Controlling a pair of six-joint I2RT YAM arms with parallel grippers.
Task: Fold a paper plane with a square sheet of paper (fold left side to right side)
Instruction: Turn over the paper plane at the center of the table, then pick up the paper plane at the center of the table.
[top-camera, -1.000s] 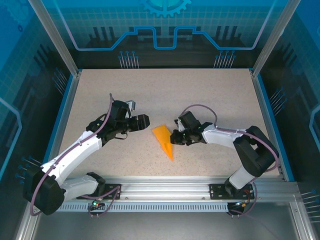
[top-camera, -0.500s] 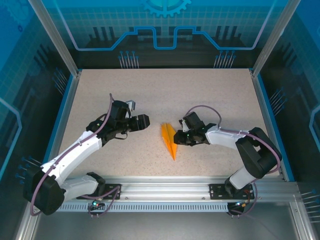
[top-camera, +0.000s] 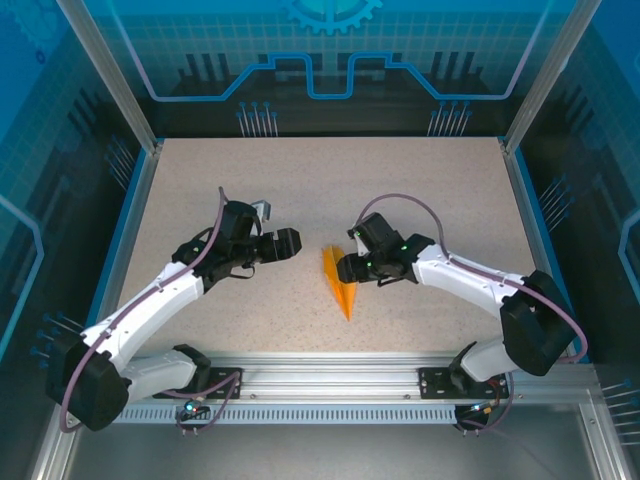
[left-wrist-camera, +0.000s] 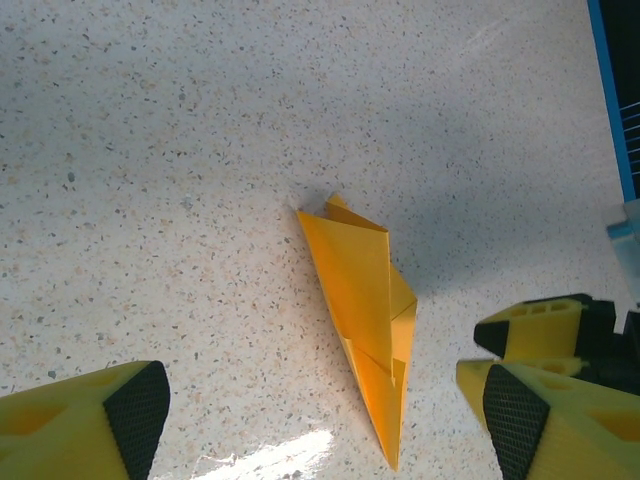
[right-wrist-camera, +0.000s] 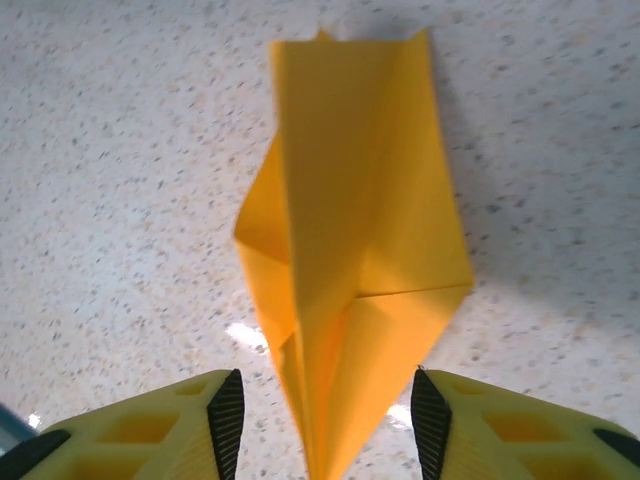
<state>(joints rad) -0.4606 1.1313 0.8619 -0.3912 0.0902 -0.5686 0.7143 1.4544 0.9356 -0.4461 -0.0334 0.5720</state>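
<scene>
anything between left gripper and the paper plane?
Nothing. In the top view, only bare speckled table lies between the left gripper and the paper plane.

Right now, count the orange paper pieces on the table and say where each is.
1. The paper plane lies on the table by the right gripper, tip toward the near edge. Nothing looks hidden.

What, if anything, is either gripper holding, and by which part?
Nothing: the paper plane lies on the table below the right gripper's open jaws; left gripper empty.
</scene>
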